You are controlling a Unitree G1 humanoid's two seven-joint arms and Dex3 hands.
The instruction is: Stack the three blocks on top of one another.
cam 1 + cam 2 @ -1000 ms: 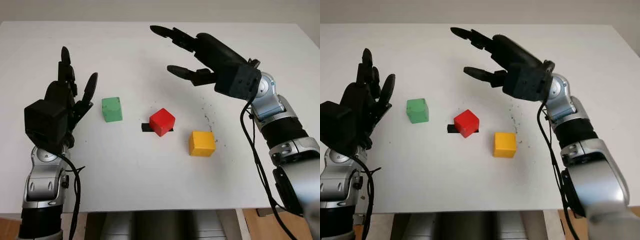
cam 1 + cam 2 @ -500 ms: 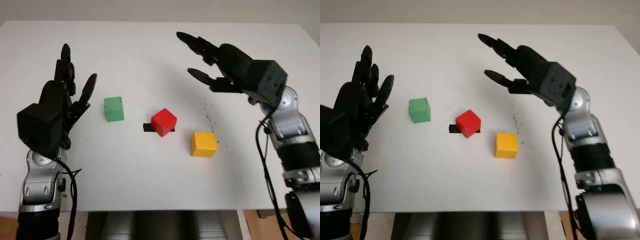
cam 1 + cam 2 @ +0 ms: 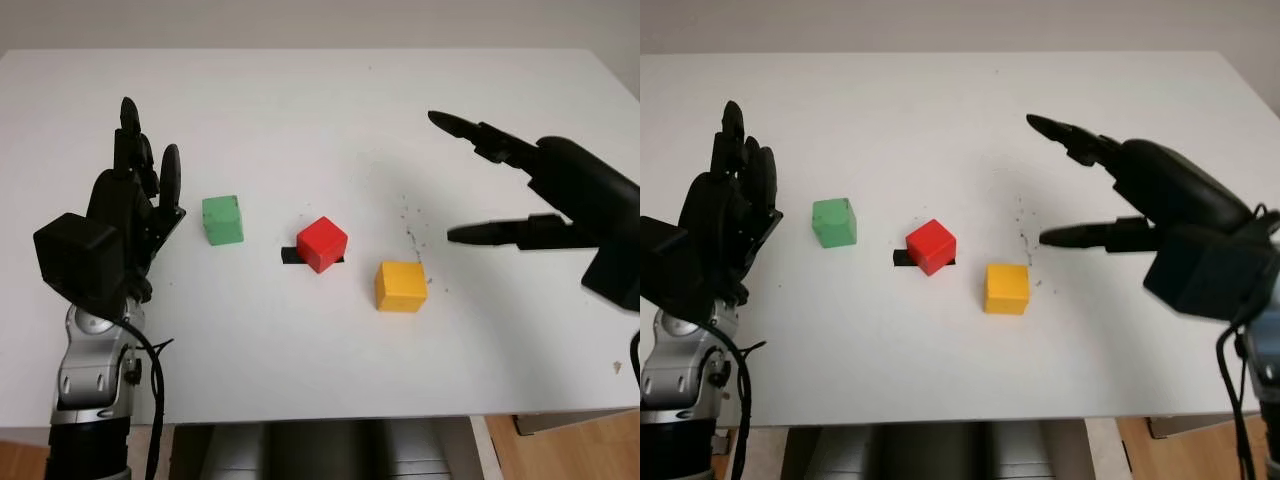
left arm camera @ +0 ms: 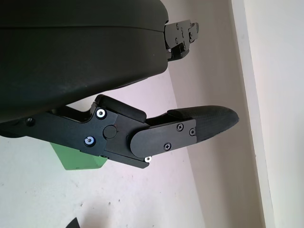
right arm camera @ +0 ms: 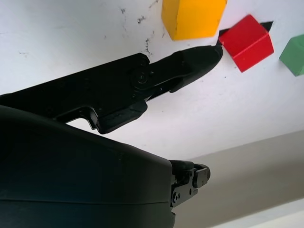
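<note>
The white worktop [image 3: 300, 110] carries all three blocks apart from one another, none stacked yet. The right hand [image 3: 560, 200] hangs open and holding nothing, with the yellow block [image 3: 402, 286] just off its lower fingertip and nearest to it. Beyond that sits the red block [image 3: 322, 243], turned cornerwise on a small black tape mark [image 3: 291, 255], and farthest from this hand is the green block [image 3: 222, 219]. The left hand [image 3: 125, 215] is upright and open just beside the green block, on the side away from the red one. The step in hand looks like a first pick: the right hand would best drop over the yellow block, close on two opposite flat faces, lift straight, and set it squarely on its neighbour. No brand, label or writing can be read anywhere.
</note>
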